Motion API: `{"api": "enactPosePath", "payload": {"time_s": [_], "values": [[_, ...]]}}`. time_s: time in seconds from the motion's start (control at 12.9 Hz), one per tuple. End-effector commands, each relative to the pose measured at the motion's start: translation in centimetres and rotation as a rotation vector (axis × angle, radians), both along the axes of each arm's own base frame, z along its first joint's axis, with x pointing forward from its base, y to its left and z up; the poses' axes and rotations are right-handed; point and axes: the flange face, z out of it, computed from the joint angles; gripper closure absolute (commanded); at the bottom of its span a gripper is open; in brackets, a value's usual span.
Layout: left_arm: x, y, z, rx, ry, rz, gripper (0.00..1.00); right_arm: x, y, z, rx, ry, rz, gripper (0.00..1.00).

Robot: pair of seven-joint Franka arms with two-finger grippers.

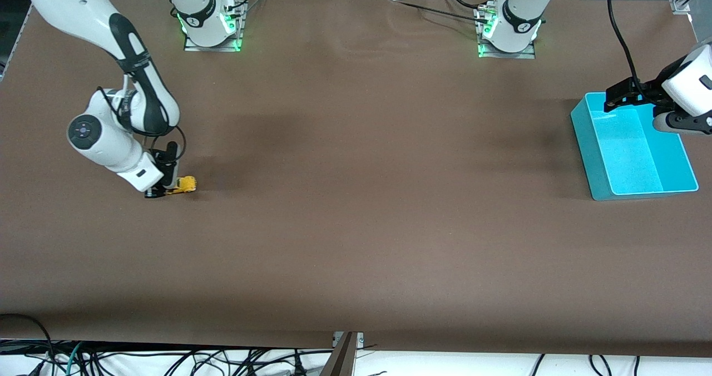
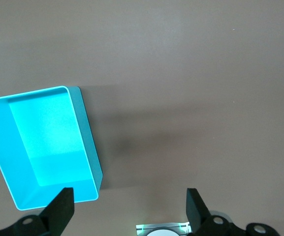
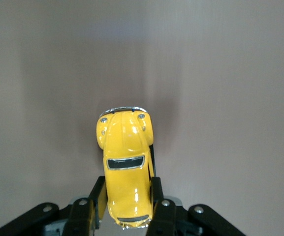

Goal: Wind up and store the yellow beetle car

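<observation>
**Yellow beetle car: on table, gripped at rear sides**

The yellow beetle car (image 1: 186, 185) (image 3: 126, 162) sits lower left of centre in the front view, upright on its wheels on the brown surface. Rounded glossy body, dark windscreen, chrome bumper. Black fingers (image 3: 156, 196) press both flanks of its rear half.

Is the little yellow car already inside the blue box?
No. The yellow beetle car sits on the table at the right arm's end, between the right gripper's jaws, while the cyan bin holds nothing.
</observation>
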Motion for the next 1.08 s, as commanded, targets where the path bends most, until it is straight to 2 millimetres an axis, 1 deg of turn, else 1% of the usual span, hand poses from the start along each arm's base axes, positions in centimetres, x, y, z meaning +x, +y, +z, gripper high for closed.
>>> {"api": "enactPosePath", "payload": {"time_s": [0.0, 0.08, 0.15, 0.23, 0.31, 0.39, 0.46, 0.54, 0.62, 0.7, 0.77, 0.93, 1.0], "values": [[-0.2, 0.2, 0.1, -0.015, 0.008, -0.006, 0.0, -1.4, -5.5, -2.3, 0.011, 0.049, -0.01, 1.0], [-0.2, 0.2, 0.1, -0.014, 0.008, -0.006, 0.0, -1.6, -7.7, -2.3, 0.009, 0.041, -0.022, 1.0], [-0.2, 0.2, 0.1, -0.014, 0.008, -0.006, 0.0, -1.9, -9.5, -2.8, 0.007, 0.039, -0.032, 0.98], [-0.2, 0.2, 0.1, -0.014, 0.008, -0.006, 0.0, -2.1, -10.8, -3.1, 0.005, 0.029, -0.033, 0.98], [-0.2, 0.2, 0.1, -0.014, 0.008, -0.006, 0.0, -2.2, -11.4, -3.2, 0.001, 0.02, -0.031, 0.97], [-0.2, 0.2, 0.0, -0.014, 0.012, -0.008, 0.0, -2.2, -11.4, -3.1, 0.001, 0.018, -0.031, 0.97], [-0.2, 0.2, 0.0, -0.015, 0.012, -0.008, 0.0, -2.1, -11.3, -3.1, 0.001, 0.016, -0.03, 0.94], [-0.2, 0.1, 0.0, -0.014, 0.012, -0.009, 0.0, -1.9, -11.0, -2.6, 0.002, 0.01, -0.026, 0.86], [-0.2, 0.2, 0.0, -0.014, 0.012, -0.008, 0.0, -1.4, -11.0, -1.8, 0.001, -0.002, -0.026, 0.68], [-0.2, 0.2, -0.1, -0.014, 0.012, -0.008, 0.0, -0.9, -11.1, -1.0, 0.001, -0.007, -0.021, 0.13], [-0.2, 0.2, -0.1, -0.014, 0.012, -0.008, 0.0, -0.4, -11.2, 0.0, 0.004, -0.001, -0.021, 0.0], [-0.2, 0.2, -0.1, -0.014, 0.013, -0.008, 0.0, 1.3, -11.1, 3.0, 0.004, -0.009, -0.012, 0.0], [-0.2, 0.1, -0.1, -0.016, 0.012, -0.009, 0.0, 1.9, -11.3, 4.1, 0.008, -0.004, -0.013, 0.0]]}}
